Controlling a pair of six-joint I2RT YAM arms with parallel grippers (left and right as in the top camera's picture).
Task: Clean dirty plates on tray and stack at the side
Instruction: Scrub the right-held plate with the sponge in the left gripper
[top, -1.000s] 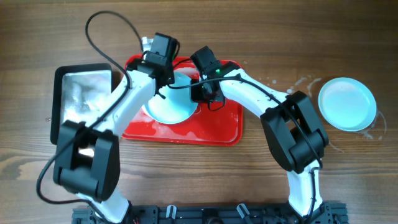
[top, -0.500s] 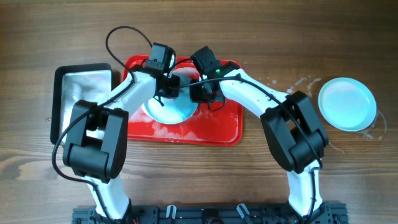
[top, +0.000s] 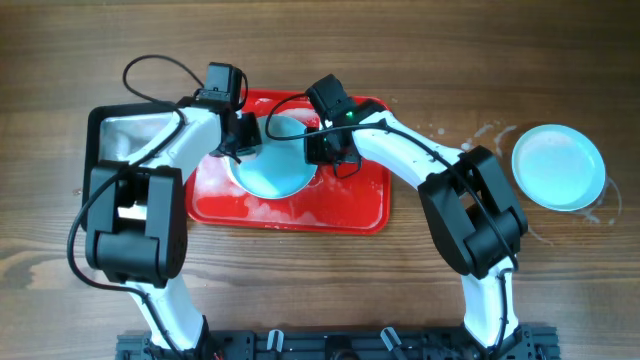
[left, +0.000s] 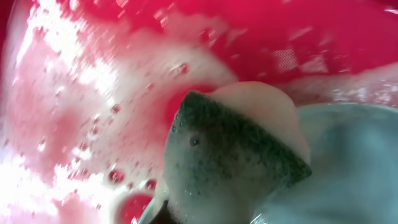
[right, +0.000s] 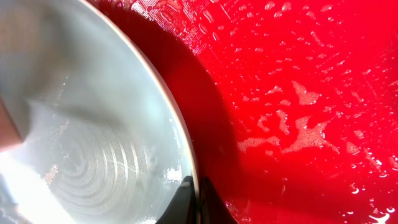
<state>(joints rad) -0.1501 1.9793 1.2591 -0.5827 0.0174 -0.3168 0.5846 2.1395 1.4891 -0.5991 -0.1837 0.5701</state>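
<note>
L gripper (top: 240, 140): jaws pressed together on a foamy sponge (left: 236, 149), green scour face toward the wrist cam; the fingers are mostly hidden behind it. The sponge sits at the left rim of the plate on tray (top: 275, 172) — contact w/ the plate surface can't be confirmed. R gripper (top: 322, 152): jaws pinching the right rim of the same plate, one dark fingertip (right: 186, 205) on each side of the rim in the right wrist view. A dark shadow lies on the tray floor along that rim. The plate's inner face is wet, w/ concentric ripples in the water film. The red tray (top: 350, 205) lies at table centre, floor covered in suds on the left half and water beads on the right. The side plate (top: 558, 167) rests on the wooden table (top: 400, 290) well apart to the right, wet patches around it; whether another plate lies under it can't be told. The metal tray (top: 125, 140), black-rimmed, lies just left of the red tray.
</note>
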